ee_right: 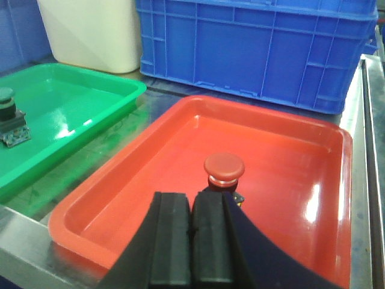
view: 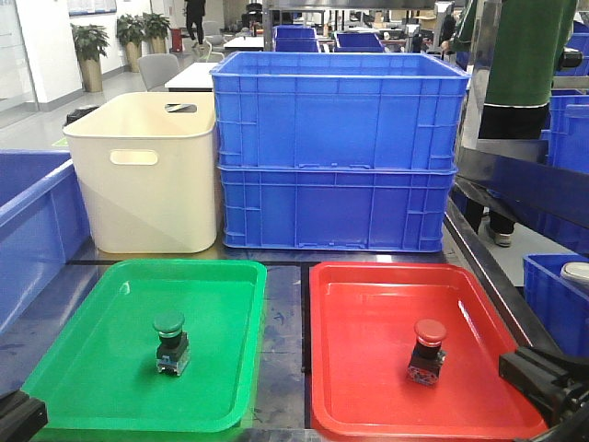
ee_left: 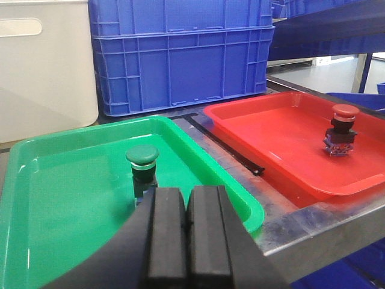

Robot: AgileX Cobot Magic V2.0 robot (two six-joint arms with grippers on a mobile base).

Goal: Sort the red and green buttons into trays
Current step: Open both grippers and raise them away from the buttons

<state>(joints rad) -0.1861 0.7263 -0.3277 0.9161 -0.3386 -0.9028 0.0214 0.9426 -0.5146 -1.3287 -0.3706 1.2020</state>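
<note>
The green button (view: pixel 170 342) stands upright in the middle of the green tray (view: pixel 83 378). The red button (view: pixel 428 351) stands upright in the red tray (view: pixel 359 396), near its middle. My left gripper (ee_left: pixel 186 194) is shut with nothing in it, hanging at the front-left corner of the green tray (ee_left: pixel 66 198). My right gripper (ee_right: pixel 191 198) is also shut and empty, by the right edge of the red tray (ee_right: pixel 283 156). Only dark corners of both arms show in the exterior view.
Two stacked blue crates (view: pixel 339 157) and a cream bin (view: pixel 143 175) stand behind the trays. Another blue crate (view: pixel 32 230) borders the left side and one (view: pixel 557 304) sits at the right. A metal table edge (ee_left: pixel 325 223) runs in front.
</note>
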